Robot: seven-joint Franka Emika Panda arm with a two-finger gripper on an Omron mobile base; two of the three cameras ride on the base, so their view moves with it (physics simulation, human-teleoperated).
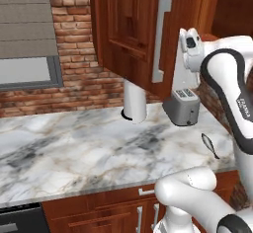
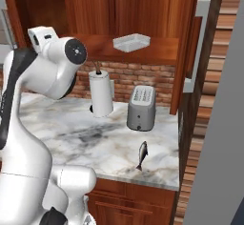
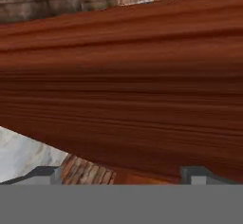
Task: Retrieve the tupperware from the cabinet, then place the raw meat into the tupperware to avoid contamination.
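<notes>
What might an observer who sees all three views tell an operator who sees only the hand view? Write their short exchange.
Operator: I see only wood grain up close. Where is the tupperware?
Observer: On the shelf of the open cabinet, above the toaster.
Operator: And the raw meat?
Observer: It is a fish lying on the marble counter, in front of the toaster and apart from it.

Red-brown cabinet; pale tupperware; grey toaster
</notes>
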